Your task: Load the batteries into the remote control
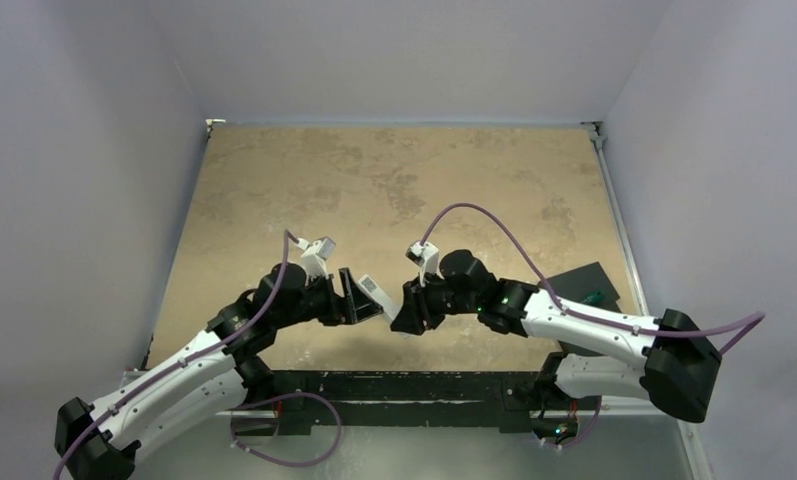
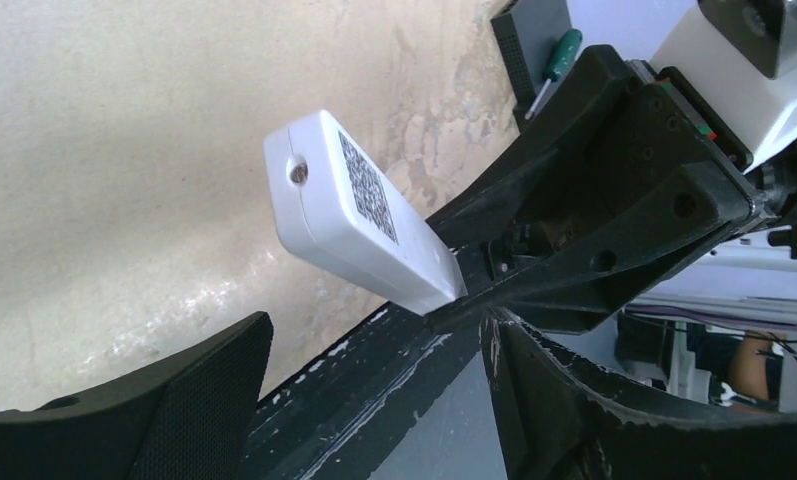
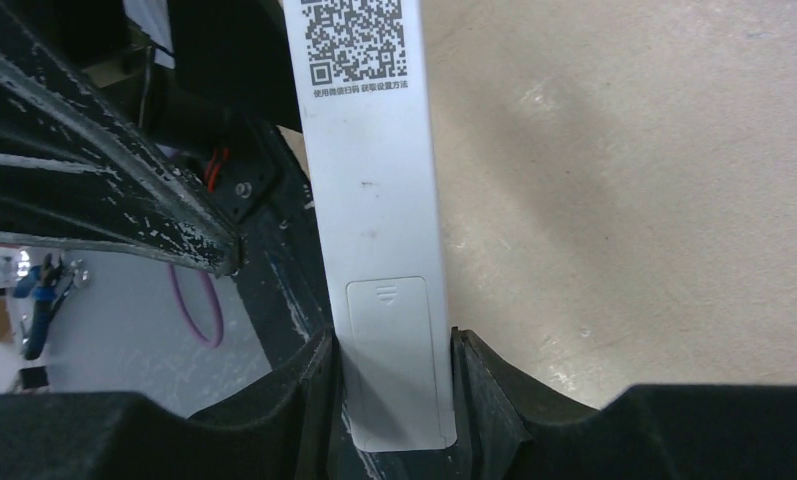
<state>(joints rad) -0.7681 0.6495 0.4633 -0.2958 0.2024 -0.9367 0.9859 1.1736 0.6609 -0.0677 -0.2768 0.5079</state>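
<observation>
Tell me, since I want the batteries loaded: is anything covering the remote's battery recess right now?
Yes. The battery cover is closed on the remote control's back, and the right gripper clamps the remote at that same end, its fingers flanking the cover. No batteries are in view.

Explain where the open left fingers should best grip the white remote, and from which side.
Probably the free QR-code end of the remote, left fingers across its long edges, coming from its tip. The right gripper clamps the battery-cover end, so only this end sticks out clear.
</observation>
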